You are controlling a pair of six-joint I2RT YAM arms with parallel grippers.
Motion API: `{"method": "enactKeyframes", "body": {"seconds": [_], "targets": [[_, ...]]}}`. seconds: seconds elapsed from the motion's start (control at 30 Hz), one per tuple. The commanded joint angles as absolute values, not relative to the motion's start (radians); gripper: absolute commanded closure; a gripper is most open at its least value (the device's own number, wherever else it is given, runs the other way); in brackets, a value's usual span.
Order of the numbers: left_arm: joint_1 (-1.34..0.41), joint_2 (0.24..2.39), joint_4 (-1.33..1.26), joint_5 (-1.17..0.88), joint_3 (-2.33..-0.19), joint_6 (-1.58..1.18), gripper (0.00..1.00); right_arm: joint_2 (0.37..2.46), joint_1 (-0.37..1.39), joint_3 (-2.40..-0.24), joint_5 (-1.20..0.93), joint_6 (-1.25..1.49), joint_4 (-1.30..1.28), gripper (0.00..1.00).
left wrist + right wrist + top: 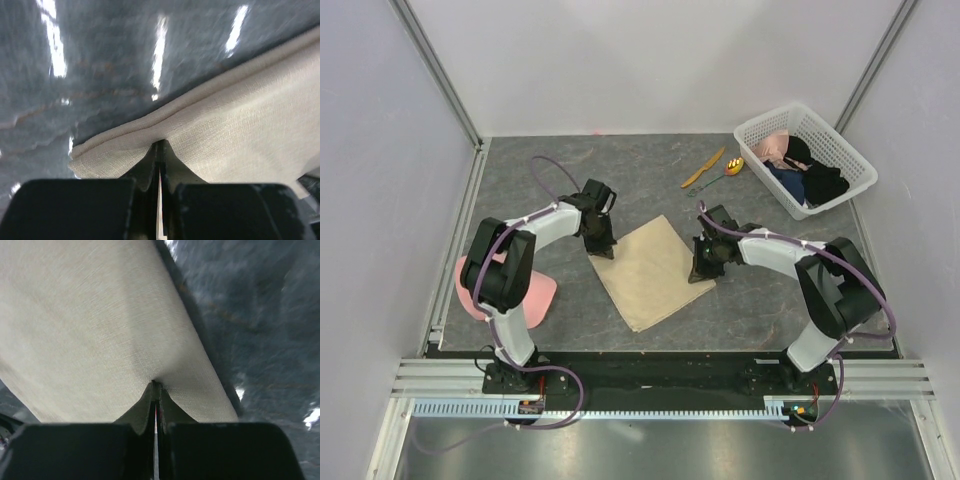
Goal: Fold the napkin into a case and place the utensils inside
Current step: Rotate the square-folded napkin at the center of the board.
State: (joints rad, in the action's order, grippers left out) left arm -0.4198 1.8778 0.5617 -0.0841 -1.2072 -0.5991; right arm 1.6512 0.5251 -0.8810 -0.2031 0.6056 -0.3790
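two presses: left pincer [601, 250] and right pincer [703, 272] are each shut and pressing on top of the napkin [655, 275]. this looks like turning the napkin straight; next, both should slide the cloth round flat on the table, then let go.

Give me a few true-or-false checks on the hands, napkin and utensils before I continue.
1. The left hand and right hand are each shut and pressing on top of the napkin. True.
2. The knife lies on the napkin. False: it lies on the table beyond the napkin, next to the spoon.
3. The spoon is inside the basket. False: it lies on the table just left of the basket.
4. The basket holds clothes. True.
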Motion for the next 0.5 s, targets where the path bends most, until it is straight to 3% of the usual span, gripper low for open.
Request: {"method": "enactKeyframes", "body": {"seconds": [0.0, 0.13, 0.3, 0.43, 0.47], "targets": [[-0.451, 1.792, 0.617, -0.075, -1.048, -0.705, 0.98, 1.732, 0.447, -0.949, -0.063, 0.464, -0.391, 1.0], [-0.553, 1.689, 0.612, -0.127, -0.934, -0.834, 0.98, 1.834, 0.414, -1.13, -0.031, 0.307, -0.434, 1.0], [-0.713, 1.594, 0.534, -0.225, -0.865, -1.081, 0.98, 1.966, 0.423, -1.353, -0.103, 0.345, -0.512, 1.0], [-0.788, 1.536, 0.541, -0.258, -0.919, -1.121, 0.98, 1.93, 0.433, -1.491, -0.115, 0.376, -0.624, 1.0], [-0.788, 1.507, 0.576, -0.239, -0.943, -1.106, 0.98, 1.889, 0.43, -1.497, -0.098, 0.371, -0.709, 0.95]]}}
